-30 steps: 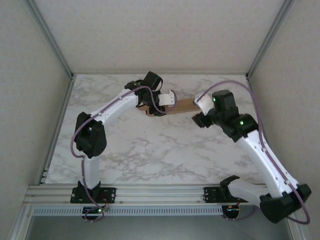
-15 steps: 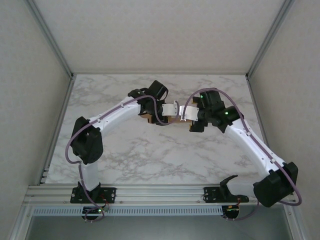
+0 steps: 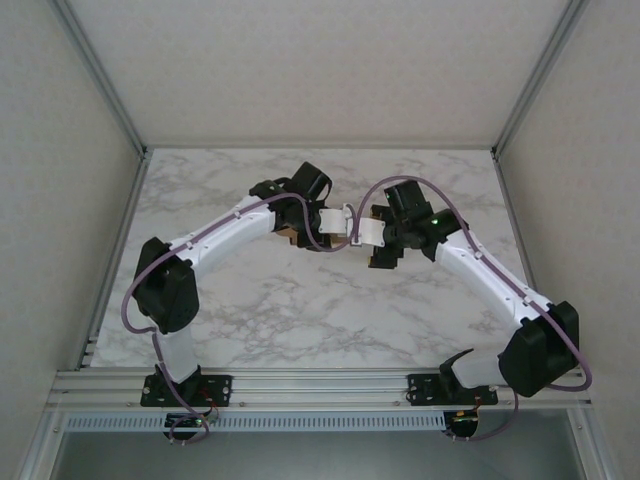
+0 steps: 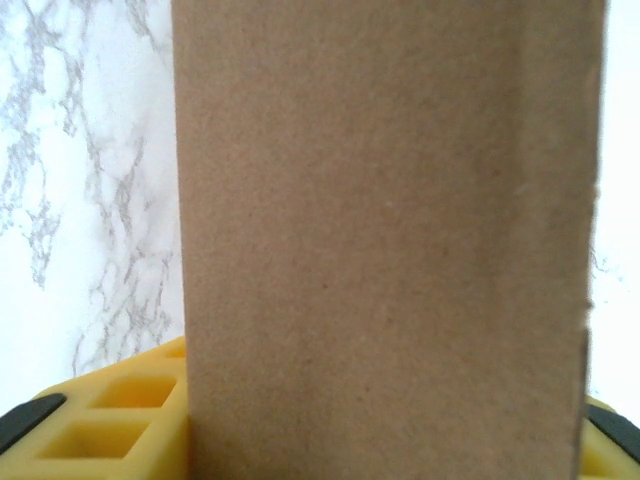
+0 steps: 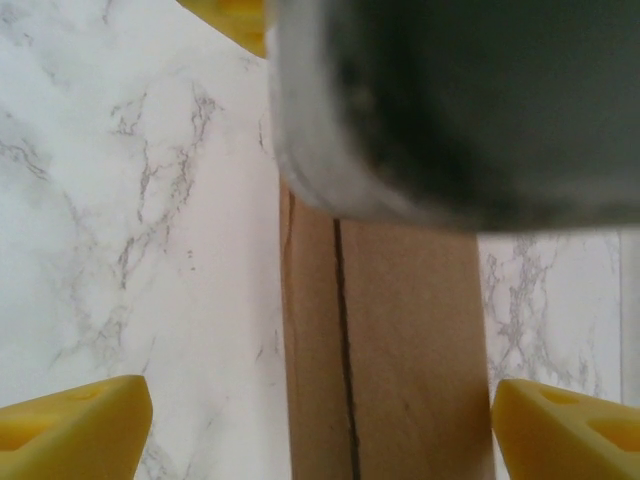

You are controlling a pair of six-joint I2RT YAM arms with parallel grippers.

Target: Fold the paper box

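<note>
Both arms meet over the middle of the marble table (image 3: 250, 300), a bit toward its far edge. On the right wrist cam a blurry dark-grey lump (image 5: 450, 100) sits right in front of the lens. It hides the far stretch of the paper box (image 5: 400, 350), and I can't tell what part it is.

My left gripper (image 4: 360, 440) is pinching the box, with 1 yellow finger (image 4: 100, 425) snug against each long edge. My right gripper (image 5: 320, 425) is spread, and the box runs between its 2 fingertips. There's a clear gap on 1 side and it's nearly touching on the other.

The box itself is plain brown cardboard, narrow and flat, with 1 dark slit running lengthwise. From above, slivers of it peek out between the 2 grippers. I can't tell if it's touching the marble.
</note>
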